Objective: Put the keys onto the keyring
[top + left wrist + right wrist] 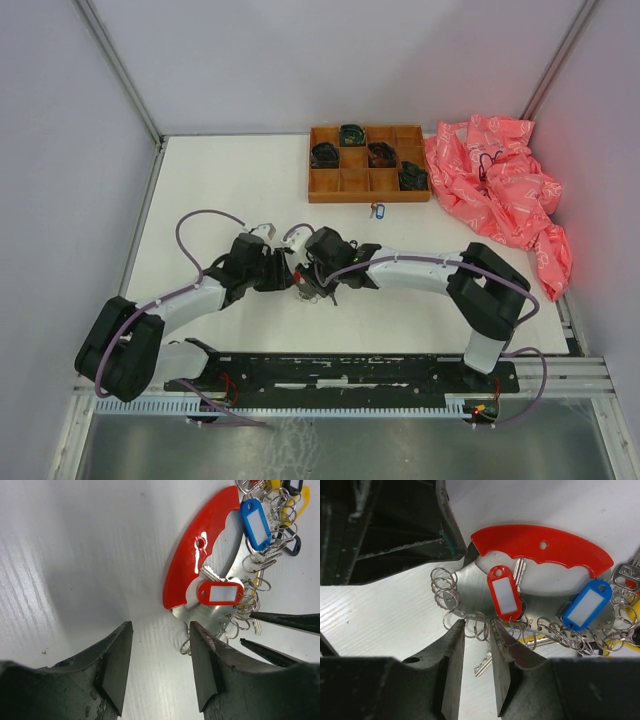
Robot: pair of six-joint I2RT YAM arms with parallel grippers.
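The keyring bunch lies on the white table between both arms. It has a curved red strap, a silvery plate and several small wire rings. Keys with a red tag and a blue tag hang on it, and a bare key blade pokes out underneath. My right gripper has its jaws drawn narrow, still closing over the small rings and not yet touching them with both tips. My left gripper stands open just short of the plate, holding nothing. Another blue-tagged key lies alone near the tray.
A brown wooden compartment tray with dark coiled items stands at the back. A crumpled pink bag fills the back right corner. White walls close in the table on the left, right and rear.
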